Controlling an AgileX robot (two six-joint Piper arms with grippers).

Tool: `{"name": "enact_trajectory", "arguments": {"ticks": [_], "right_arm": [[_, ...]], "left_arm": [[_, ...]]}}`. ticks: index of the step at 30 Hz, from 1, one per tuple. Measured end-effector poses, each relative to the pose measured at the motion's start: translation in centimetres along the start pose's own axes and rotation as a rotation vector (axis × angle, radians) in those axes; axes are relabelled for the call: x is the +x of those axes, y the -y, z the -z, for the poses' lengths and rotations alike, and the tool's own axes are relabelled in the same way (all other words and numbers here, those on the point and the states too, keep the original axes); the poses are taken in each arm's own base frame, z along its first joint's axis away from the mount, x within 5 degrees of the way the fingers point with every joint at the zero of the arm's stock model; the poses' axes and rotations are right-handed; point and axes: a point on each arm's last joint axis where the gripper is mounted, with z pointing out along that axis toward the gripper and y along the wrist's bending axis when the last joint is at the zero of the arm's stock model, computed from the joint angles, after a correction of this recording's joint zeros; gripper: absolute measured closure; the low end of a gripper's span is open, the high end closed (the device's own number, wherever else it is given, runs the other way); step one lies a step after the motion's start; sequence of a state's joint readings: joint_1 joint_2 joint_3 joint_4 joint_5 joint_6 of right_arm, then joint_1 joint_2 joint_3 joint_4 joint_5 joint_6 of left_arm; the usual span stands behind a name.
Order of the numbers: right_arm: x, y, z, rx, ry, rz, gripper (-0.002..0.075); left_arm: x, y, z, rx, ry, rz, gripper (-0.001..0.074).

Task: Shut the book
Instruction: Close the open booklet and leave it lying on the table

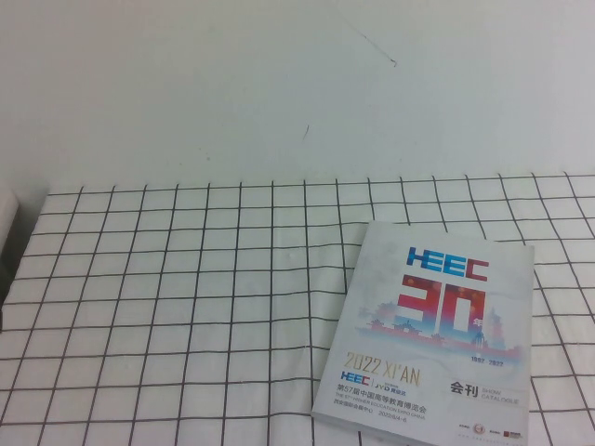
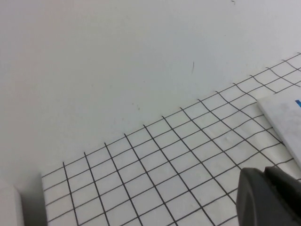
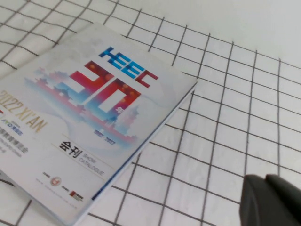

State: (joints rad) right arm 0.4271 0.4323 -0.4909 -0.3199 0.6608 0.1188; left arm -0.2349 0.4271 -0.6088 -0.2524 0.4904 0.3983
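The book [image 1: 432, 334] lies closed and flat on the black-grid tablecloth [image 1: 186, 297] at the front right, its white "HEEC 30" cover facing up. In the right wrist view the book [image 3: 89, 108] fills one side, and my right gripper [image 3: 265, 179] hovers shut over bare cloth, apart from the book's edge. In the left wrist view only a corner of the book [image 2: 284, 117] shows, and my left gripper [image 2: 264, 172] is shut above the cloth a short way from that corner. Neither gripper holds anything. Neither arm appears in the high view.
A white wall [image 1: 279, 84] rises right behind the table's far edge. A pale grey object [image 1: 6, 218] sits at the table's left edge, also seen as a grey block [image 2: 9, 207] in the left wrist view. Bare grid cloth lies left of the book.
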Motion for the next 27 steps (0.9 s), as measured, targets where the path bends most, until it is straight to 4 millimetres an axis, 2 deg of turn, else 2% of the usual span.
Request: {"name": "enact_trajectory", "arguments": {"ticks": [5,11,15,27], "right_arm": [[2.7,-1.3,-2.1,-0.050,0.071,-0.011,0.0729],[3.6,-1.7,-2.9,-0.069,0.098,-0.010,0.0729],[3.6,-1.7,-2.9,-0.069,0.100,-0.011,0.0729],[3.5,-1.7,-2.8,-0.070,0.104,-0.011,0.0729]], "left_arm": [[4.9,1.1,0.4,0.012,0.032,0.090,0.0738],[8.9,1.7,-0.2,-0.005,0.050,0.137,0.0738],[10.3,1.8,-0.7,-0.006,0.024,0.144,0.0738],[11.8,2.2,-1.0,0.018,-0.055,0.150,0.0737]]}}
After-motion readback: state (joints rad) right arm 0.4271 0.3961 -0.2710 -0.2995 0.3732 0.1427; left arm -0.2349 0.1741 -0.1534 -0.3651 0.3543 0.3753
